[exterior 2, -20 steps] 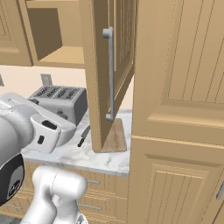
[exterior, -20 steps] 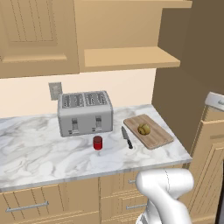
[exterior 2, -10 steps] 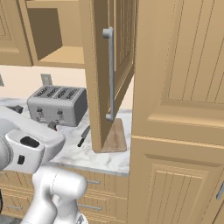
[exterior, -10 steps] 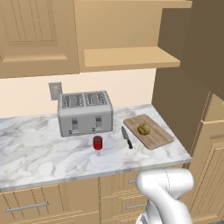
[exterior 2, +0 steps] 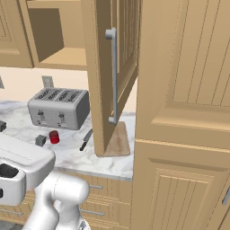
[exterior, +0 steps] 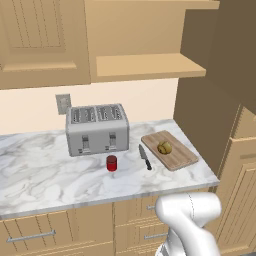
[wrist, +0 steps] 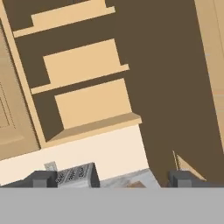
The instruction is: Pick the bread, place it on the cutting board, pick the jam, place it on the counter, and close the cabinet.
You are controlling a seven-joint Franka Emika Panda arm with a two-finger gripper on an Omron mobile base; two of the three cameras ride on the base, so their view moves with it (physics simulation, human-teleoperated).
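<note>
Gripper [wrist: 111,178] fingers stood wide apart with nothing between them, the two dark tips [wrist: 42,178] rising at the bottom of the hand view and pointing up toward the open cabinet [wrist: 87,92] and its bare shelves. In the right base view the cabinet door [exterior 2: 112,76] hung swung out over the counter [exterior 2: 67,155], its long grey bar handle [exterior 2: 113,76] facing the camera. On the marble counter [exterior: 45,175] the bread [exterior: 165,148] sat on the cutting board [exterior: 170,150] at the right end, a black-handled knife [exterior: 145,157] lay just beside the board's left edge, and the red jam jar [exterior: 112,163] stood upright in front of the toaster [exterior: 97,129] (apart from it, not touching). A wall outlet [exterior: 63,103] showed above the toaster, with wooden drawers [exterior: 55,232] below the worktop.
</note>
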